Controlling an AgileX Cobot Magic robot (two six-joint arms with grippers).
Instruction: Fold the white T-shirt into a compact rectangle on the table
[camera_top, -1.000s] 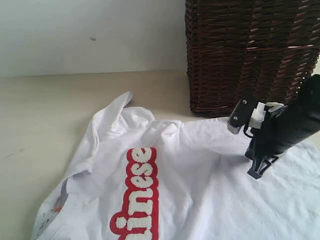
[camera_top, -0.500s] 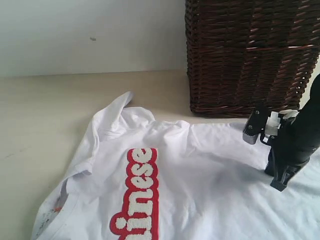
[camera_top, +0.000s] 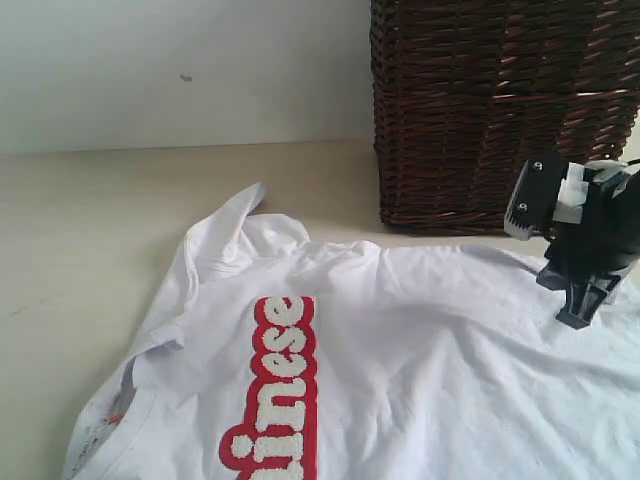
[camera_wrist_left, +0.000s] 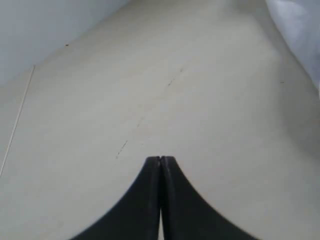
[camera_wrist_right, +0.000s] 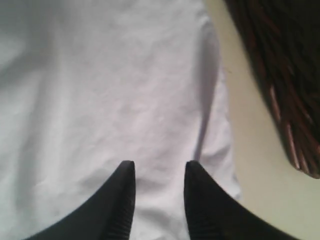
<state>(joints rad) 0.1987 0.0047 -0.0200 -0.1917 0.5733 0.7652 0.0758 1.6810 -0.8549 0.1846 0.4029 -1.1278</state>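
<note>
The white T-shirt lies spread on the cream table, its red-outlined white lettering running toward the near edge. My right gripper hangs over the shirt's right part, close to the basket. In the right wrist view its jaws stand apart with only flat shirt cloth below and nothing between them. The left gripper is shut and empty over bare table, with a shirt edge off to one side.
A tall dark brown wicker basket stands at the back right, just behind the shirt and my right gripper; its wall shows in the right wrist view. A pale wall rises behind the table. Bare table lies left of the shirt.
My right gripper has moved right and back toward the basket across the shirt, and its jaws have opened. The shirt fabric near the basket has been drawn flatter. The left gripper stays shut.
</note>
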